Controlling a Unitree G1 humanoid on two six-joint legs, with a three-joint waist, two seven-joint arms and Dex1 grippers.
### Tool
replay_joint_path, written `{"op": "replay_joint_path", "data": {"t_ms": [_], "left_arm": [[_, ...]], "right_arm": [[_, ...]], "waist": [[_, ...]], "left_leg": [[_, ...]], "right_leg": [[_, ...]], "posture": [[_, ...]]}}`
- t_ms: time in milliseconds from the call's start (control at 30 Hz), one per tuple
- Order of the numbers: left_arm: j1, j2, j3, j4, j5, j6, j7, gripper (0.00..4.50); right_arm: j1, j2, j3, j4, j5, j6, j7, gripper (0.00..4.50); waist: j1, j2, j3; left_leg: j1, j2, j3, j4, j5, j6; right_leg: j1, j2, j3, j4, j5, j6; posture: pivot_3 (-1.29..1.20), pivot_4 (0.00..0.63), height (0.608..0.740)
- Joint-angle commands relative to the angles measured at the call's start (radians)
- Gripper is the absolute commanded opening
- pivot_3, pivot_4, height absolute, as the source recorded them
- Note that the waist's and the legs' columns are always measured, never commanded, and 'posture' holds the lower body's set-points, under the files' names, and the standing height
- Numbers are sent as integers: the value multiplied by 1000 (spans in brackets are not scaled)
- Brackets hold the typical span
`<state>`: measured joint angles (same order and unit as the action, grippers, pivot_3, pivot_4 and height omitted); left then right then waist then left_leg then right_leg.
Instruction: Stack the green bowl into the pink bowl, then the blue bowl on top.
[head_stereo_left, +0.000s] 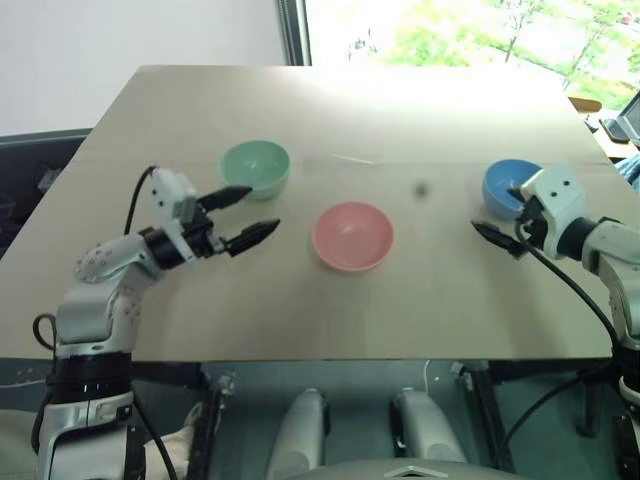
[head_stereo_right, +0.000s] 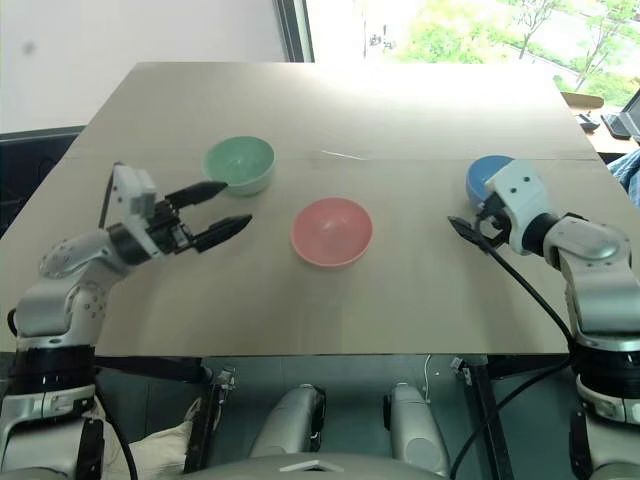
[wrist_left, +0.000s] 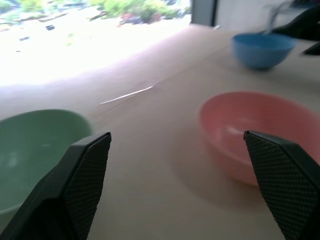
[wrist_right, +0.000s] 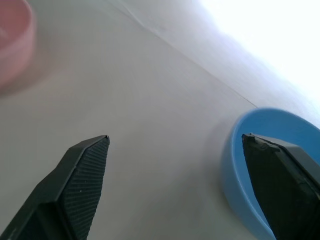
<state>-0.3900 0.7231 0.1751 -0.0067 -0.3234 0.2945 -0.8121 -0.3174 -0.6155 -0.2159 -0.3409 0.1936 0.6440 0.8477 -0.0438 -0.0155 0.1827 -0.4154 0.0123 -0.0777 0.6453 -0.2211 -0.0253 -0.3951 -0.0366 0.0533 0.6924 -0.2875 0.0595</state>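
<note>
Three bowls stand apart on the table. The green bowl (head_stereo_left: 255, 167) is at the back left, the pink bowl (head_stereo_left: 352, 236) in the middle, and the blue bowl (head_stereo_left: 508, 186) at the right. My left gripper (head_stereo_left: 256, 210) is open and empty, just in front of the green bowl and left of the pink one. In the left wrist view the green bowl (wrist_left: 35, 150) lies by one finger and the pink bowl (wrist_left: 260, 130) by the other. My right gripper (head_stereo_left: 503, 215) is open and empty at the blue bowl's near side. One finger (wrist_right: 285, 170) reaches over the blue bowl's rim (wrist_right: 235, 150).
The light wooden table (head_stereo_left: 300, 110) has a seam running across it behind the bowls. Its front edge is close to me and its right edge lies just past the blue bowl. A bright window stands behind the far edge.
</note>
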Motion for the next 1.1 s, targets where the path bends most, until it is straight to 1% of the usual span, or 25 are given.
{"op": "replay_joint_path", "data": {"t_ms": [33,100,167,233,400,533,567,633,767,867,900,1067,1100], "left_arm": [[-122,71,-87,-16,144,31,47,4500],[-191,100,-142,6,213,65,57,4500],[-270,135,-229,56,323,53,51,4500],[-318,149,-285,88,376,52,31,4500],[-402,152,-394,161,493,90,-4,4500],[-445,120,-476,234,581,89,-5,4500],[-455,108,-491,256,598,71,1,3991],[-473,83,-507,293,621,51,7,3457],[-498,50,-513,339,646,35,7,1736],[-509,39,-511,364,652,24,1,355],[-513,36,-510,373,652,16,-2,113],[-524,24,-500,393,639,-12,-19,113],[-531,20,-490,374,612,-7,-56,113]], "right_arm": [[14,13,-54,-114,181,-7,61,4457],[11,23,-54,-147,235,5,50,4457],[-22,49,-45,-170,274,5,11,4457],[-38,56,-25,-182,298,11,-7,4457],[-71,75,42,-177,234,-81,-88,4457],[-40,59,78,-192,206,-111,-107,4457],[-30,55,85,-192,194,-124,-113,4500],[-13,47,97,-193,174,-143,-123,4500],[-4,48,109,-198,164,-155,-144,4500],[7,45,106,-205,167,-163,-154,4500],[13,43,103,-208,169,-167,-155,4500],[37,31,91,-220,184,-177,-156,4500],[46,26,81,-227,191,-180,-153,4500]], "waist": [[2,0,0],[3,0,0],[3,0,0],[2,0,1],[1,0,1],[5,0,1],[7,0,1],[8,0,1],[5,-1,1],[2,-1,1],[1,-1,1],[4,-1,1],[4,-1,1]], "left_leg": [[0,0,0,0,0,0],[0,0,0,0,0,0],[0,0,0,1,0,0],[0,-1,0,1,0,0],[-1,0,0,0,0,0],[-1,0,0,0,0,0],[-1,0,0,0,0,0],[-1,0,0,0,0,0],[-2,0,0,1,0,0],[-2,0,0,1,0,0],[-2,0,0,1,0,0],[-2,0,0,1,0,0],[-2,0,0,1,0,0]], "right_leg": [[0,0,0,0,0,0],[0,0,0,0,0,0],[0,0,0,0,0,0],[0,0,-1,0,0,0],[-1,1,0,0,0,0],[-1,1,0,0,0,0],[-1,1,0,0,0,0],[-1,1,0,0,0,0],[-1,1,-1,0,0,0],[-1,1,0,0,0,0],[-1,1,0,0,0,0],[-1,1,0,0,0,0],[-1,1,0,0,0,0]], "posture": [[0,150,740],[0,150,740],[0,150,740],[0,150,740],[0,150,740],[0,150,740],[0,150,740],[0,150,740],[0,150,740],[0,150,740],[0,150,740],[0,150,740],[0,150,740]]}}
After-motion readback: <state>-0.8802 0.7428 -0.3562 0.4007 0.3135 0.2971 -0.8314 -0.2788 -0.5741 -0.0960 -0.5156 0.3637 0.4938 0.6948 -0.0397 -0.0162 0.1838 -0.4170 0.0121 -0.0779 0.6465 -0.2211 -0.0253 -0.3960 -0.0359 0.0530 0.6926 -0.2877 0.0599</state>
